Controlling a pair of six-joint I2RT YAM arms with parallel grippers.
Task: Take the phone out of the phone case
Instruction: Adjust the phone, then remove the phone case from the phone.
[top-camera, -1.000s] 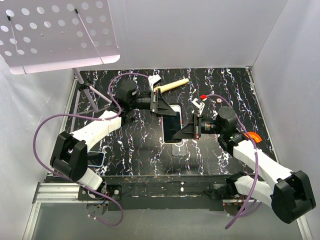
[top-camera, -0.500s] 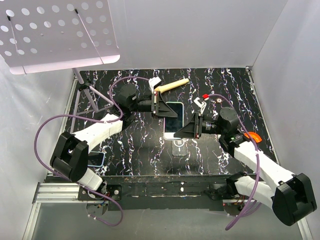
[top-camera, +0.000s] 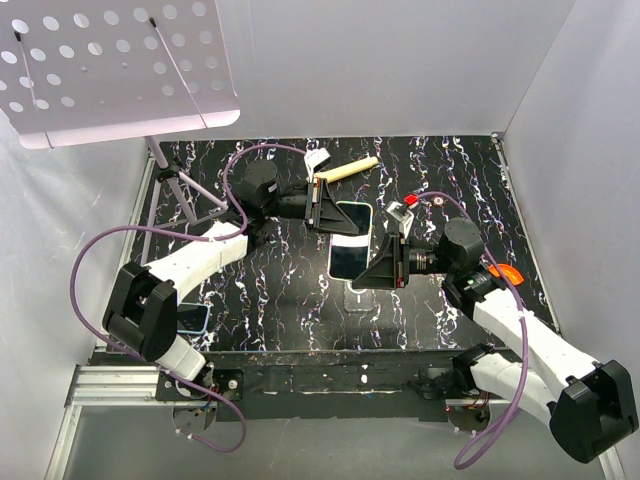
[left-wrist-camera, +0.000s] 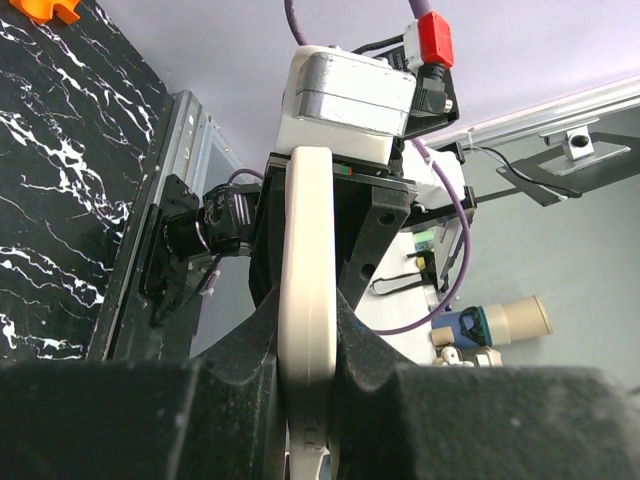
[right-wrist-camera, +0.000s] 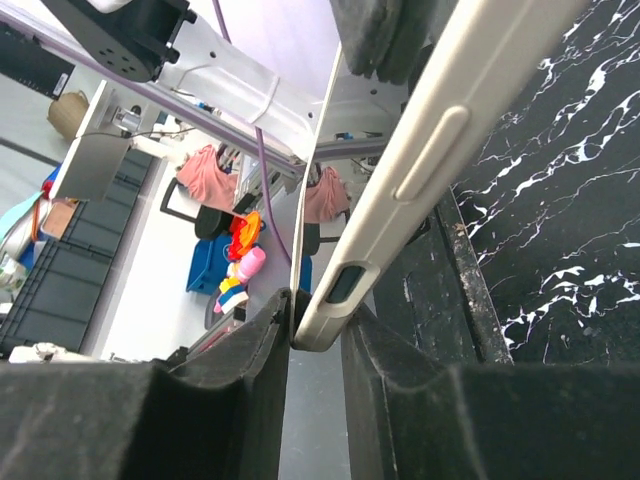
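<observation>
The phone (top-camera: 350, 238), dark screen up, sits in a cream case and hangs tilted above the black marbled table (top-camera: 260, 280) between both grippers. My left gripper (top-camera: 328, 207) is shut on its far end. In the left wrist view the cream case edge (left-wrist-camera: 305, 260) is clamped between the black pads (left-wrist-camera: 235, 385), with the gripper (left-wrist-camera: 306, 350) closed around it. My right gripper (top-camera: 378, 268) is shut on the near corner. In the right wrist view the gripper (right-wrist-camera: 316, 325) pinches the case corner (right-wrist-camera: 400, 210), and a thin edge (right-wrist-camera: 312, 200) stands slightly off the case.
A second phone in a blue case (top-camera: 190, 318) lies at the front left. A wooden-handled tool (top-camera: 345, 170) and a red-and-white piece (top-camera: 408, 203) lie at the back. An orange object (top-camera: 506, 272) lies on the right. A tripod stand (top-camera: 178, 188) stands at the left.
The phone was raised slightly and kept in about the same place, held at both ends. The right gripper shifted a little at the phone's near end.
</observation>
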